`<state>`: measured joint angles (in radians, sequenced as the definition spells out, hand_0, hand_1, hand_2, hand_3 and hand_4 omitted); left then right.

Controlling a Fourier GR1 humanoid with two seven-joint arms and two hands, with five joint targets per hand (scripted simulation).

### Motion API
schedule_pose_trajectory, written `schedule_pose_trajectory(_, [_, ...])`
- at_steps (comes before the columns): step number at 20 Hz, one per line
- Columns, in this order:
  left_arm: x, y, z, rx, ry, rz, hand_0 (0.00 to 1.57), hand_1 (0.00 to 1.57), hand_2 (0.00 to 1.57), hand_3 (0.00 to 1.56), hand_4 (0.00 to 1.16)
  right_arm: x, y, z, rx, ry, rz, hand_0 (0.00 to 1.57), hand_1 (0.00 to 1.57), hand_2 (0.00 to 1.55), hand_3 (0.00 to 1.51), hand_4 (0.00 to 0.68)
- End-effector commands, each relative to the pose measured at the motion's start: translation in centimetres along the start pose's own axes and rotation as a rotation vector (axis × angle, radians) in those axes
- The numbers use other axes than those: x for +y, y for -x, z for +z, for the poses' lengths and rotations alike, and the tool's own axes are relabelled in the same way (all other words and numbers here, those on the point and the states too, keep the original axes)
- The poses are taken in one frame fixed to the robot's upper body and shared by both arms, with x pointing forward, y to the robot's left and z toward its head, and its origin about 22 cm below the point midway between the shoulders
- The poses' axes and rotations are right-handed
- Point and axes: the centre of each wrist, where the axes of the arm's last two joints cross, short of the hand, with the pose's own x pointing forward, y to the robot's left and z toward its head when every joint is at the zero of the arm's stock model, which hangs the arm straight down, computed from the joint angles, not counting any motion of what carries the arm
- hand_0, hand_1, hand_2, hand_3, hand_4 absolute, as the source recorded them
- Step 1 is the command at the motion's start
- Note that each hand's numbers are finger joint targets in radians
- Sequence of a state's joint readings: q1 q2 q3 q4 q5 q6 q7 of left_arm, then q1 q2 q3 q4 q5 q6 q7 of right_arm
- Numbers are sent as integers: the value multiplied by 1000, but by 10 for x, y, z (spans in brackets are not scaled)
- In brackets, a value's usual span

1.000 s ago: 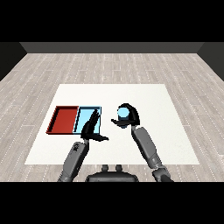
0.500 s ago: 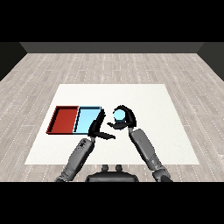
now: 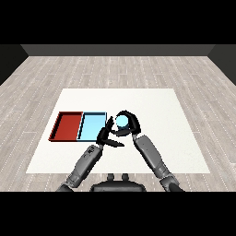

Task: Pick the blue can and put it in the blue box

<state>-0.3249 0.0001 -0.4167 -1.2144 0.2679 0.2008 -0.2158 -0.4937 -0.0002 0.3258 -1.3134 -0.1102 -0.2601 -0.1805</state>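
Note:
My right hand (image 3: 131, 125) is curled round the blue can (image 3: 122, 121), whose light blue top faces up; it hangs just right of the light blue tray (image 3: 91, 127). My left hand (image 3: 105, 136) is beside it on the left, fingers straight, at the blue tray's right edge. The red tray (image 3: 67, 126) lies to the left of the blue one.
Both trays lie side by side on the left part of the white table (image 3: 156, 110). Bare table surface stretches to the right and behind the hands. Grey wooden floor surrounds the table.
My right hand has carried the blue can leftward, toward the blue tray. The left hand has drawn back to the right, off the blue tray, and now sits next to the can.

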Motion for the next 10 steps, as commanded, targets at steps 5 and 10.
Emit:
schedule_pose_trajectory(5, [2, 16, 0, -14, 22, 3, 0, 0, 0, 0, 0, 10, -3, 12, -18, -24, 5, 1432, 1432, 1455, 1419, 621])
schedule_pose_trajectory(10, [-2, 15, -10, -13, 25, -9, 0, 0, 0, 0, 0, 19, -6, 25, -20, -28, -24, 1479, 1479, 1473, 1421, 618])
